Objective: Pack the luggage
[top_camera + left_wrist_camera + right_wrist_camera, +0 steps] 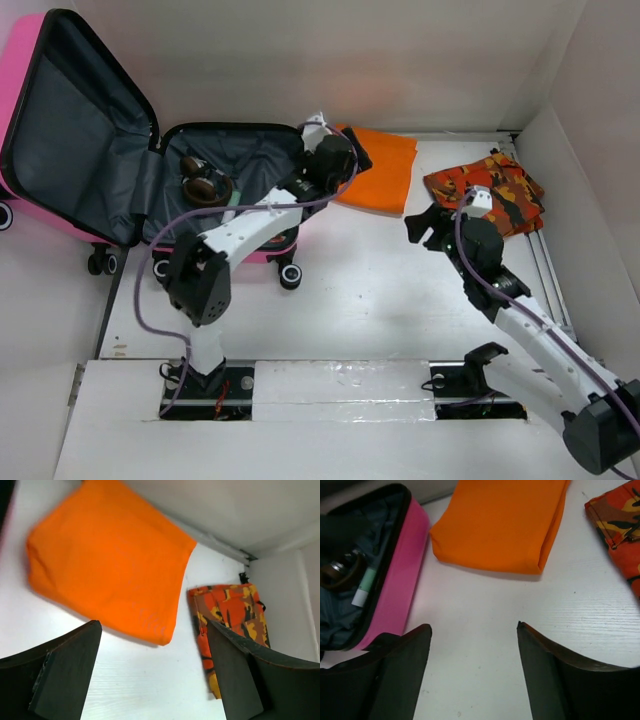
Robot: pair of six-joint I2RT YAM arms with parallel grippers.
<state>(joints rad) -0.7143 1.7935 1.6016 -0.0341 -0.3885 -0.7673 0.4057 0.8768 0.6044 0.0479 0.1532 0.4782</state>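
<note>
- pink luggage [402, 580] is seen open, left of the right gripper [473, 627]; jaws are spread, nothing is held.
- left gripper [152, 630] jaws are spread too; orange cloth [110, 560] is seen just ahead.

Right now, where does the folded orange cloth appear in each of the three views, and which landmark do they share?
Top external: the orange cloth lies at upper centre, just right of the open luggage.
Left wrist: the orange cloth fills the upper left.
Right wrist: the orange cloth is at top centre.
Shared landmark: the camouflage cloth, to its right in every view.
</note>
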